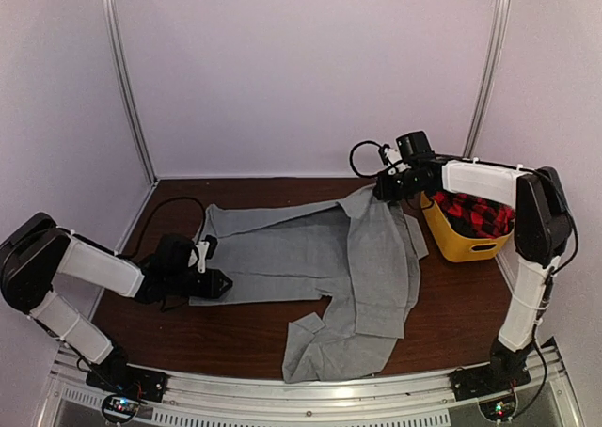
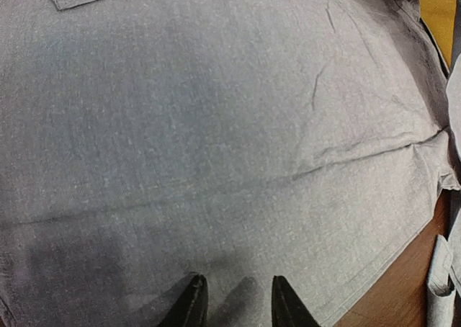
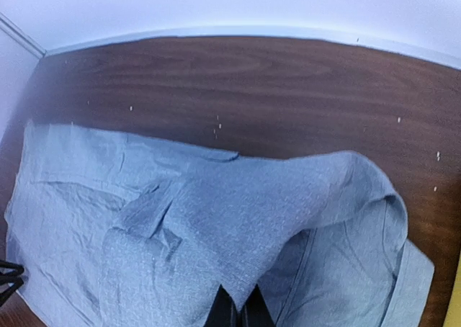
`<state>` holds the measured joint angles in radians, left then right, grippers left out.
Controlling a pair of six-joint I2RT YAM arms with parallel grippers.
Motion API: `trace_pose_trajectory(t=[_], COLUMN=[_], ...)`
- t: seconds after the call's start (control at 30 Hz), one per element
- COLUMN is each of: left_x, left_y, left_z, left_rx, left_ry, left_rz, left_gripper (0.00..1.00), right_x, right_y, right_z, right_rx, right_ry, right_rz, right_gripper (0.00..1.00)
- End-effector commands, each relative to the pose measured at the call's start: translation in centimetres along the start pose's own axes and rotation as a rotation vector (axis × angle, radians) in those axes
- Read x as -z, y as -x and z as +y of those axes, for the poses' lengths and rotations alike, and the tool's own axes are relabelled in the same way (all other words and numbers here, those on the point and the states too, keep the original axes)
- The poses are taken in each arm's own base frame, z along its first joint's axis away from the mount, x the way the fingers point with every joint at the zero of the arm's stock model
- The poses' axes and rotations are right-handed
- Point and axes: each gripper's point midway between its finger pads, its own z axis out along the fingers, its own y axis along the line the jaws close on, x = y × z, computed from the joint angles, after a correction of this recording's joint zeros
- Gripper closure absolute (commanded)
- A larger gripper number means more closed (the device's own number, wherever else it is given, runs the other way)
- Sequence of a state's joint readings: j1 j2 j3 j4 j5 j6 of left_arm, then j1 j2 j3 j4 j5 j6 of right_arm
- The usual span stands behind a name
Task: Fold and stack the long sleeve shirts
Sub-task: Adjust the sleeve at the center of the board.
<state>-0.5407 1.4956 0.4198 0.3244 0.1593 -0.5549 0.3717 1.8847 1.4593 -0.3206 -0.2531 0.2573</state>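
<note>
A light-grey long sleeve shirt (image 1: 310,258) lies spread across the brown table (image 1: 188,333), one sleeve trailing toward the near edge. My left gripper (image 1: 221,283) sits low at the shirt's left edge. In the left wrist view its fingers (image 2: 191,305) stand apart over flat grey cloth (image 2: 216,125), with nothing raised between them. My right gripper (image 1: 381,190) is at the shirt's far right corner. In the right wrist view it (image 3: 238,307) is shut on a peak of the grey cloth (image 3: 180,226) that it has pulled up. A red-and-black plaid shirt (image 1: 475,213) lies in the tub.
A yellow plastic tub (image 1: 461,244) stands at the right side of the table, just beside the right arm and a little clear of the shirt's edge. White walls close the table at the back and sides. Bare brown wood (image 3: 252,82) shows beyond the shirt.
</note>
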Motion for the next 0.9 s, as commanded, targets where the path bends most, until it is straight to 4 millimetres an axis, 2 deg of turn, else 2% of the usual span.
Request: trace_pose_trajectory(t=[0.0, 0.23, 0.37, 0.43, 0.53, 0.6, 0.7, 0.87], left_x=[0.0, -0.6, -1.0, -1.1, -1.3, -1.3, -1.2, -0.8], left_y=[-1.1, 0.9, 1.6, 1.5, 1.4, 1.3, 1.5, 2.4], left_z=[1.2, 0.3, 0.1, 0.2, 0.2, 0.1, 0.0, -0.8], left_rx=[0.000, -0.017, -0.024, -0.023, -0.020, -0.018, -0.018, -0.022], left_ry=[0.066, 0.050, 0.051, 0.053, 0.050, 0.047, 0.040, 0.013], left_rz=[0.046, 0.021, 0.018, 0.022, 0.025, 0.027, 0.023, -0.002], left_gripper=[0.68, 0.66, 0.66, 0.66, 0.65, 0.65, 0.64, 0.63], right_x=[-1.3, -5.2, -7.3, -8.0, -8.6, -8.5, -7.0, -3.2], right_y=[2.4, 4.7, 5.8, 6.4, 6.7, 6.2, 4.4, -1.1], right_z=[-1.7, -3.6, -3.8, -3.9, -4.1, -4.1, -4.5, -4.8], right_rx=[-0.017, -0.079, -0.131, -0.150, -0.166, -0.156, -0.131, -0.098], right_ry=[-0.042, -0.039, 0.007, 0.023, 0.037, 0.035, 0.005, -0.023], right_rz=[0.003, -0.012, -0.036, -0.057, -0.070, -0.051, -0.020, 0.030], right_gripper=[0.98, 0.95, 0.92, 0.87, 0.68, 0.54, 0.39, 0.24])
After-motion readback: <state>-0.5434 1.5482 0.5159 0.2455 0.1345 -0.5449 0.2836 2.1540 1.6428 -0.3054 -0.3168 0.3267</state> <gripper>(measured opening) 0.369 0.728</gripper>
